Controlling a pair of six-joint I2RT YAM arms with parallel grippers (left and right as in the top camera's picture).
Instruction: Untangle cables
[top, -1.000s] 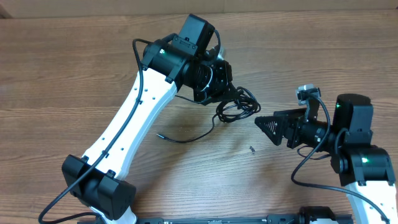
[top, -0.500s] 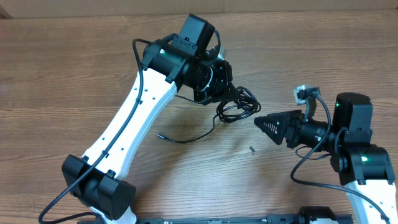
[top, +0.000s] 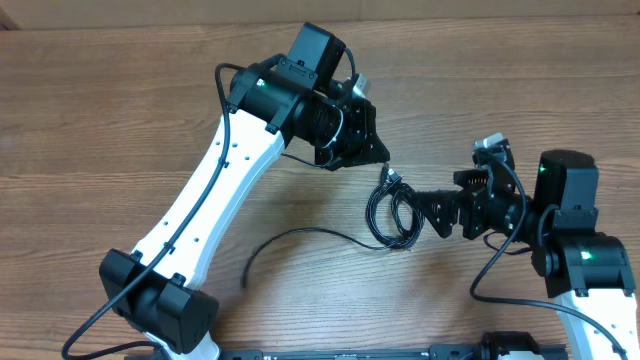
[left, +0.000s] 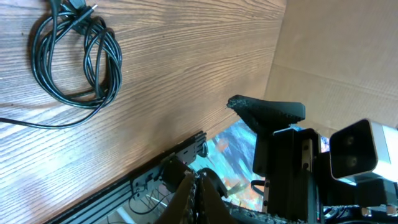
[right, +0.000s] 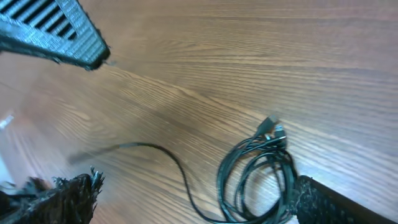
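Observation:
The cables (top: 392, 215) lie on the table as one coiled black bundle, its plug ends (top: 389, 177) pointing up and a loose tail (top: 290, 240) running left. In the left wrist view the coil (left: 78, 59) sits far from my left gripper (left: 196, 199), which is shut on nothing. Overhead, the left gripper (top: 376, 150) hangs just above and left of the plugs. My right gripper (top: 425, 212) is open at the coil's right side. In the right wrist view the coil (right: 258, 171) lies between the wide jaws of the right gripper (right: 199, 205), against the right finger (right: 329, 202).
A wooden table (top: 120, 120) carries the scene, with a cardboard wall (top: 500, 10) along its far edge. A small dark speck (top: 404, 240) lies under the coil. The left arm's white links (top: 200, 220) cross the left half of the table.
The cable bundle has shifted down and right, away from the left gripper to the right gripper, and its tail has swung lower. The right gripper opened wider around the coil.

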